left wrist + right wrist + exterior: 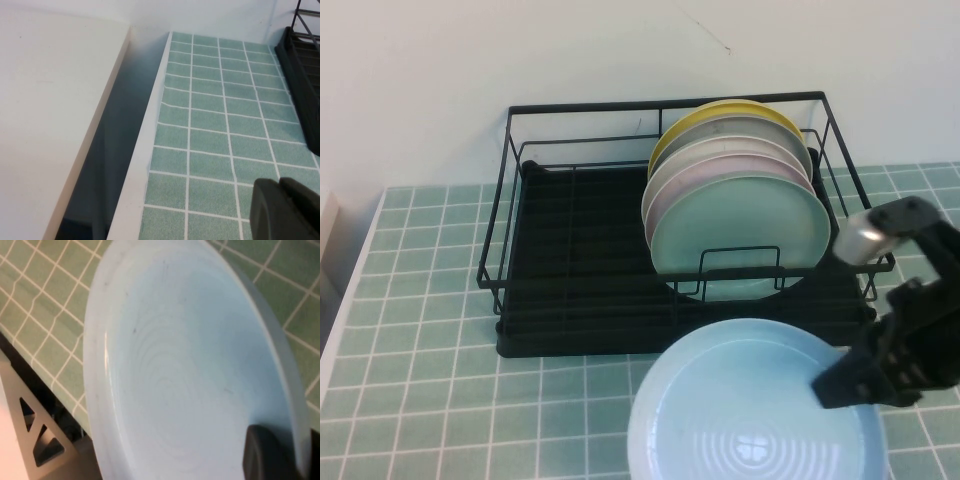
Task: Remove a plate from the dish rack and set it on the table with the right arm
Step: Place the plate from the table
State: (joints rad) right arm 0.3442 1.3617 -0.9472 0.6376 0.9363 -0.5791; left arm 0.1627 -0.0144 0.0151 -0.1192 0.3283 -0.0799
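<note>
Gripping plate (750, 405) rim: right claw (840, 385) | left claw (285, 210) near table (210, 125) edge

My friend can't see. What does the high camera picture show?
The right gripper holds a pale blue plate by its rim above the green tiled table. Behind it, a black dish rack holds more plates standing upright. The left gripper isn't in this view.

Plate (750, 410) cropped below; left pincer (287, 210) mostly out of frame.
</note>
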